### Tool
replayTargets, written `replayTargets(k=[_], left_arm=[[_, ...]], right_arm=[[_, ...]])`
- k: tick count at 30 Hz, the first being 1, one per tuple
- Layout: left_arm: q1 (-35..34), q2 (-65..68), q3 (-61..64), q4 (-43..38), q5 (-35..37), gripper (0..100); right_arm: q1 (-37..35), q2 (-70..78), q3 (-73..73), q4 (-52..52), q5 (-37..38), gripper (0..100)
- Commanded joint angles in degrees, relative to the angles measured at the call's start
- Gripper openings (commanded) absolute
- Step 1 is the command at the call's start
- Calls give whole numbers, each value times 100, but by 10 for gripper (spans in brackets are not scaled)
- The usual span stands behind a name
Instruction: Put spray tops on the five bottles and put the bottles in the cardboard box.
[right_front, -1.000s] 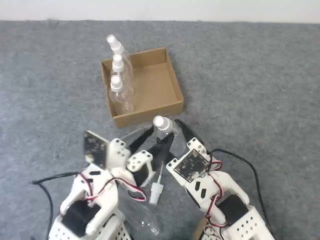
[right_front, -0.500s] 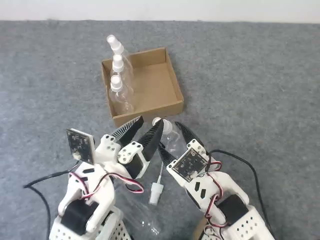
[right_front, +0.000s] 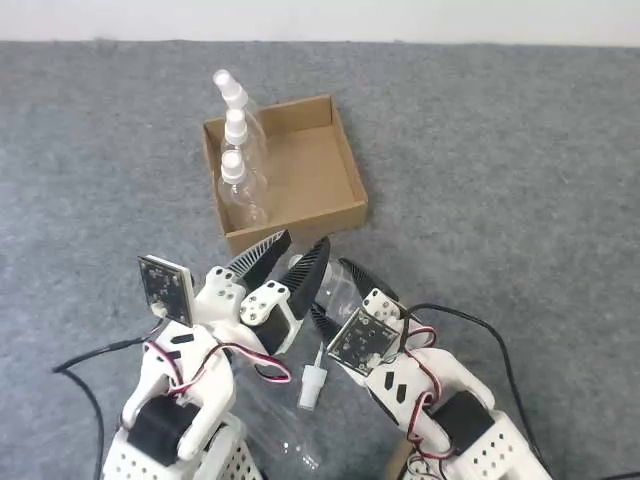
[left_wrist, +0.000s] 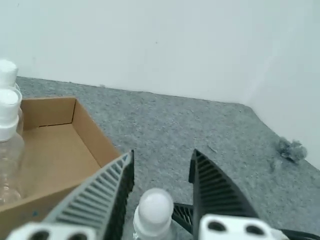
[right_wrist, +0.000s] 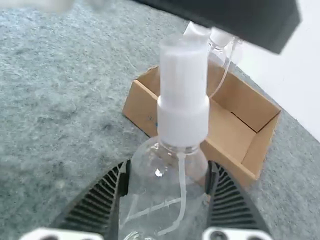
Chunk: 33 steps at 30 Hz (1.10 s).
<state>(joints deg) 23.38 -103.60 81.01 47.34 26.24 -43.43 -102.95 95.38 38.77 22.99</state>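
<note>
My right gripper (right_front: 328, 285) is shut on a clear bottle (right_front: 341, 288) just in front of the cardboard box (right_front: 310, 180). The bottle's white spray top (right_wrist: 183, 102) is on its neck, and the fingers (right_wrist: 100, 200) clamp its body (right_wrist: 167, 195). My left gripper (right_front: 304, 241) stands open, with one finger on each side of that spray top (left_wrist: 152, 210) and apart from it. Three capped bottles (right_front: 238, 150) stand along one wall inside the box, and they also appear in the left wrist view as bottles (left_wrist: 7, 115).
A loose spray top (right_front: 313, 381) with its tube lies on the grey carpet between the arms. Another clear bottle (right_front: 290, 440) lies by the arm bases. Most of the box floor (left_wrist: 50, 145) is bare. Cables trail beside both bases.
My left gripper stayed open and moved a little to the left and toward the box. The right gripper and its bottle shifted slightly to the left and toward the bases.
</note>
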Motion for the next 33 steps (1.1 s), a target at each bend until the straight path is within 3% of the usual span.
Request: replayTargets(k=[1,5,17,24,33], left_arm=[[26,-97,-40,-176,-9,121],[35,-97,-48,-176,-360,79],[343,-97,-75,-158,-396,76],[-316,-97,-409,-132,-360,79],[-343,-105,-444,-35,-360,77]], right_arm=[[-22,-119,-105,48,62,111],[-31,-119,-105,48,62,111],[-13,-119,-97,57,70,111],[4,-119,-79,57,79,111],[171,-119,-70,4,62,111]])
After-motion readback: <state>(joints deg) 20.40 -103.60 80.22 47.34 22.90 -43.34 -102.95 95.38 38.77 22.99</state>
